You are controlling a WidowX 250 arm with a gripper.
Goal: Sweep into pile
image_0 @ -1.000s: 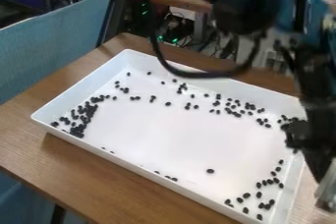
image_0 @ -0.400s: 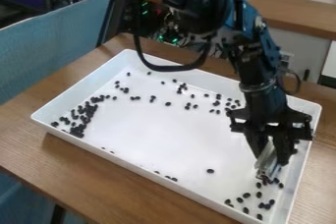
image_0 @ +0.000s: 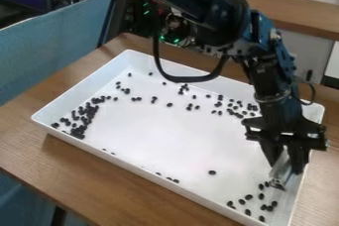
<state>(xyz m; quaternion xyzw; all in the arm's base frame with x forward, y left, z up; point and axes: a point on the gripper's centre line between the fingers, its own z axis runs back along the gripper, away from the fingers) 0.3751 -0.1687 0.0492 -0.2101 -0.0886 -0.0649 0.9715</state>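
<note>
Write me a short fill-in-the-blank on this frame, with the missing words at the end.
The colour of the tray is ____.
As pictured, the densest cluster of dark beans lies toward the tray's ____ end.
As pictured, the gripper hangs at the tray's ____ side.

Missing words: white; left; right

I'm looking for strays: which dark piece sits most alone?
The lone piece inward from the tray's near long wall, ringed by bare floor; others have closer neighbours.

White tray (image_0: 165, 136), black beans (image_0: 84, 116), brown table (image_0: 99, 175)
</note>
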